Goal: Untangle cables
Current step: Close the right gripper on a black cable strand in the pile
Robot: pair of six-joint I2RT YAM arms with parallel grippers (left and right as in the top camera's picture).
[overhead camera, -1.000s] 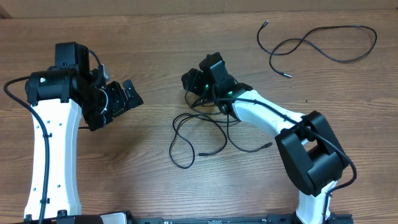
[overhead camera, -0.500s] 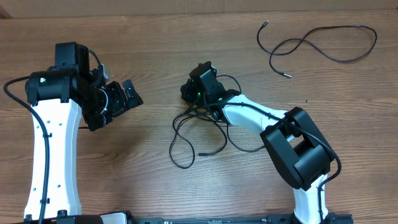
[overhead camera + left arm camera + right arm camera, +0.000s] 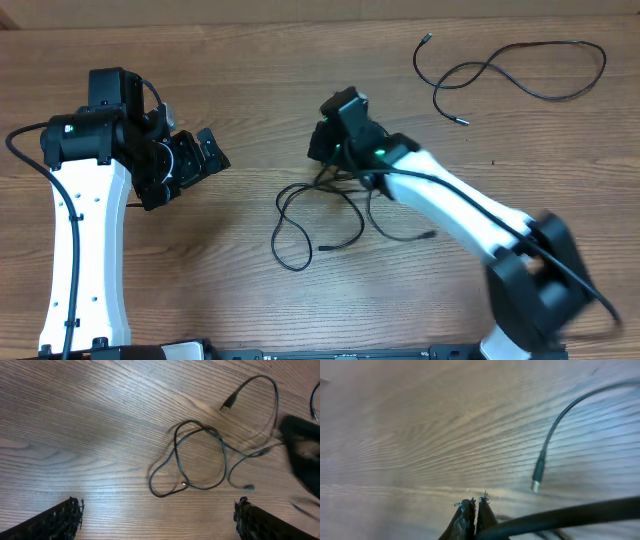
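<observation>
Wood-grain table, two arms over it. At the 12 o'clock edge of the tangle the right gripper has its tips clenched tight together in its wrist view. A dark strand runs off beside the tips toward 3 o'clock; can't tell if it's pinched or just passing. Over at 9 o'clock, well apart from the tangle, the left gripper has its jaws spread wide with nothing in them

Step in hand, as I read it: get one strand out of the knot. To do it well:
- confirm a single cord is in the tips, not two
- lift a little, draw slowly toward 12–1 o'clock away from the pile, watch whether the loops open or cinch
- if the whole bundle drags along, stop and bring the left gripper in to pin the loops at 6 o'clock
- cord is far thinner than the fingers, so slip-out looks likely; grip near a plug if possible

On the cables: thin, black, limp, with small metal-tipped ends. The tangle is at table centre, a few loops crossing each other. In the left wrist view one plug lies free at its 1 o'clock and another end near 4 o'clock. One loose cable lies alone at the table's 1 o'clock, well apart, in an open wavy curve
</observation>
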